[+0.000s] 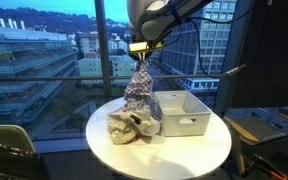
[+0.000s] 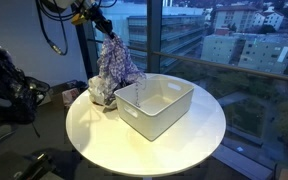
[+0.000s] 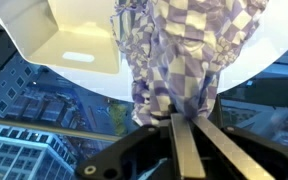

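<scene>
In an exterior view the hand (image 1: 141, 48) is pressed together on the top of a checked cloth (image 1: 142, 95). Because only that one point is pinched, the cloth hangs in a long, narrow drape. Its lower folds spread out between a crumpled cloth (image 1: 126, 126) and a white bin (image 1: 184, 112) on the round counter (image 1: 164, 155).

In an exterior view from another side, the hand (image 2: 106, 30) is above the bin's (image 2: 156, 108) far corner. The checked cloth (image 2: 116, 65) falls partly over the rim, into the bin. The crumpled cloth (image 2: 98, 93) slumps where it lies and is not held by anything.

In the wrist view the fingers (image 3: 176, 135) meet with no gap between them, and the fabric (image 3: 184, 50) bunches directly at their tips. The bin (image 3: 69, 40) sits off to one side.
</scene>
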Robot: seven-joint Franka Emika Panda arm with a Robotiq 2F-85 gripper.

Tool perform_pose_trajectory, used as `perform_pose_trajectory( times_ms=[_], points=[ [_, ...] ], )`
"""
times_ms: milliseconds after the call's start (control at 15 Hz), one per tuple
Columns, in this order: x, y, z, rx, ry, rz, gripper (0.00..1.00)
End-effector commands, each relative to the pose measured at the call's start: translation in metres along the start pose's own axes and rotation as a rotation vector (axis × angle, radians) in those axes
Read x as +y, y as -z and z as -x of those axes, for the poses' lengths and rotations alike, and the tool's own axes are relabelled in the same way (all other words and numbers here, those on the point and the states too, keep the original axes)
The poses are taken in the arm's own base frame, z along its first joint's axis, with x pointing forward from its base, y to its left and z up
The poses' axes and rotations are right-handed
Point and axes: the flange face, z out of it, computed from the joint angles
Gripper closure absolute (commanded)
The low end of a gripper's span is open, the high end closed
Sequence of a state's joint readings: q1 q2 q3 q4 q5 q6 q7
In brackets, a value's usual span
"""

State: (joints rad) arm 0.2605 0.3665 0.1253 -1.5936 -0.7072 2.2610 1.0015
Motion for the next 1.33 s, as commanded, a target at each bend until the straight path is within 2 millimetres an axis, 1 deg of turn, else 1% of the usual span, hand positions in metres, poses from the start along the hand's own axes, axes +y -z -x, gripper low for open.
perform_pose_trajectory(
  times_ms=[0, 200, 267, 467, 667, 733, 800, 867, 1000, 1133, 1267],
  points=[
    [0.03, -0.016, -0.009, 0.002, -0.02, 0.029, 0.99],
    [0.058, -0.025, -0.01, -0.012, -0.054, 0.093, 0.99],
    [0.067, -0.031, -0.008, -0.04, -0.056, 0.118, 0.99],
    [0.082, -0.061, 0.009, -0.145, -0.036, 0.154, 0.99],
    [0.079, -0.095, 0.038, -0.265, -0.001, 0.132, 0.99],
    [0.077, -0.104, 0.047, -0.302, 0.015, 0.119, 0.99],
    [0.072, -0.108, 0.057, -0.339, 0.038, 0.09, 0.99],
    [0.068, -0.111, 0.065, -0.371, 0.061, 0.068, 0.99],
    [0.059, -0.105, 0.079, -0.434, 0.123, 0.012, 0.99],
    [0.053, -0.098, 0.092, -0.534, 0.19, -0.039, 0.99],
    [0.049, -0.099, 0.101, -0.634, 0.264, -0.068, 0.99]
  ],
)
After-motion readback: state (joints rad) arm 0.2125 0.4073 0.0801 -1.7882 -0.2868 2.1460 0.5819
